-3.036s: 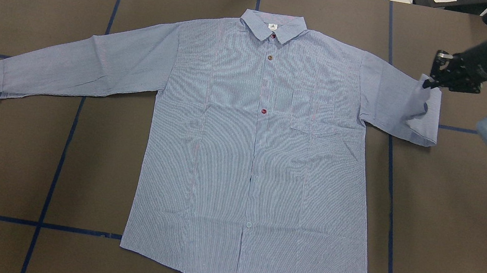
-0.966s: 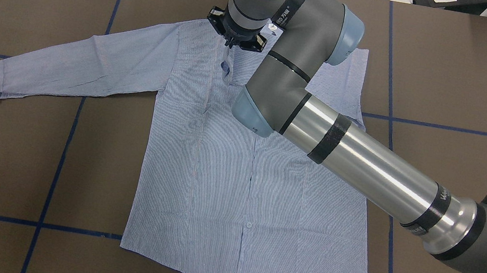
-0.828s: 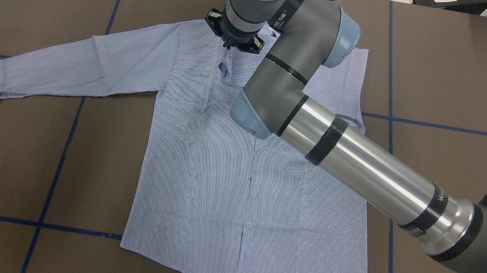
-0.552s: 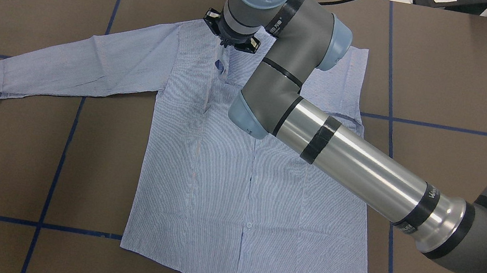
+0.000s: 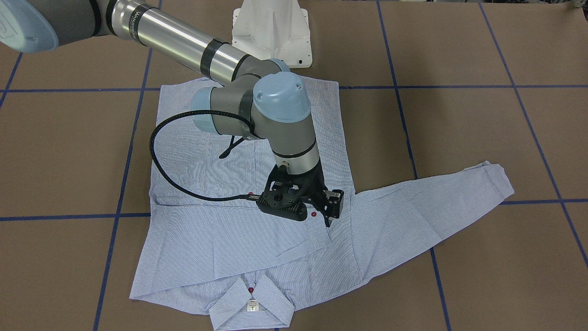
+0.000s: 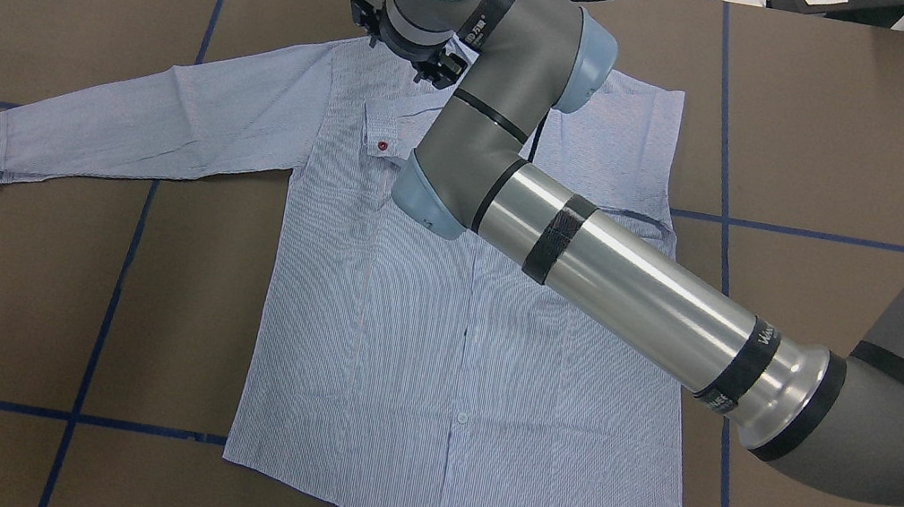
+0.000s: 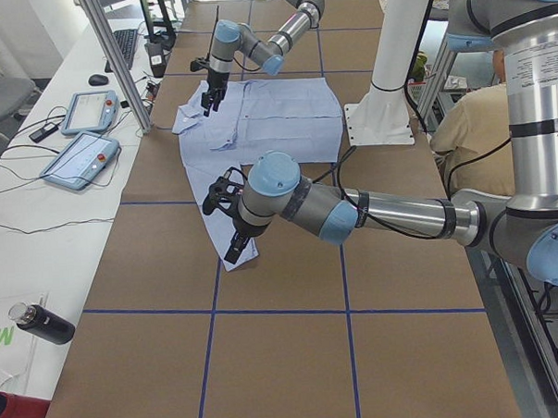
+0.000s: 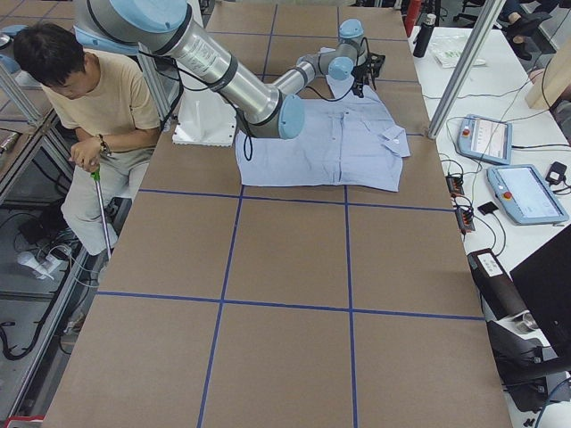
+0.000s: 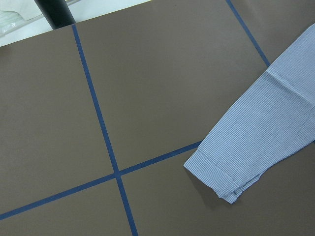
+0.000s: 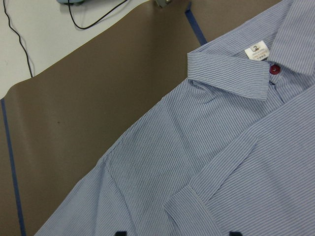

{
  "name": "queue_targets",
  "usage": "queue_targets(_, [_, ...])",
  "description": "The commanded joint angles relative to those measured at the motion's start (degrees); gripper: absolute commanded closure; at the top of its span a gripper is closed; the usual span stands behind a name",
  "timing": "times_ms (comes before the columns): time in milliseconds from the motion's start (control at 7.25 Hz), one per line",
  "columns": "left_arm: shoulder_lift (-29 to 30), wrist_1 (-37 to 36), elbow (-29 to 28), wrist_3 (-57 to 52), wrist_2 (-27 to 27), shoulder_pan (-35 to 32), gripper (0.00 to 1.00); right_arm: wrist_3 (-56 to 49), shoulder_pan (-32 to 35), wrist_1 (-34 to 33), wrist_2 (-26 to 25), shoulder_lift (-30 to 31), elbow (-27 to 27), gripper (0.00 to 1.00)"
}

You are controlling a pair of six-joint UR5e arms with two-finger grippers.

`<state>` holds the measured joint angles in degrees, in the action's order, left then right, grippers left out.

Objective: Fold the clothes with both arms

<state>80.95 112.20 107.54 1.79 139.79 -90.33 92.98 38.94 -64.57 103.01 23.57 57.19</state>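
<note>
Brown taped table [image 5: 459, 138], front view: shirt [image 5: 257, 239] flat, one sleeve folded across its chest, right gripper [image 5: 324, 216] over it. Right wrist: jaws apart; I would lift straight, dragging nothing. Left wrist: outstretched cuff [image 9: 221, 172]. Side: left gripper [image 7: 229, 230], jaws untellable.

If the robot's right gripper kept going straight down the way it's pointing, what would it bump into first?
Most likely the shirt: the right gripper points down at the cuff of the sleeve folded across the chest, with nothing between. How high it hangs is unclear.
</note>
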Motion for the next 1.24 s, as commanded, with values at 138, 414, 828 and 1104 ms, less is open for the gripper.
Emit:
queue_targets(138, [2.4, 8.3, -8.0, 0.5, 1.1, 1.8, 0.01, 1.8, 0.3, -0.1, 0.4, 1.8, 3.3, 0.01])
queue_targets(414, [13.2, 9.7, -23.3, 2.9, 1.2, 7.7, 0.01, 1.4, 1.5, -0.4, 1.9, 12.6, 16.2, 0.01])
queue_targets(828, [22.1, 10.4, -31.7, 18.6, -2.7, 20.9, 0.05, 1.0, 3.5, -0.1, 5.1, 19.6, 22.3, 0.01])
queue_targets(1104, [22.1, 14.8, -36.5, 19.1, -2.9, 21.8, 0.17, 1.1, 3.4, -0.1, 5.0, 19.6, 22.3, 0.01])
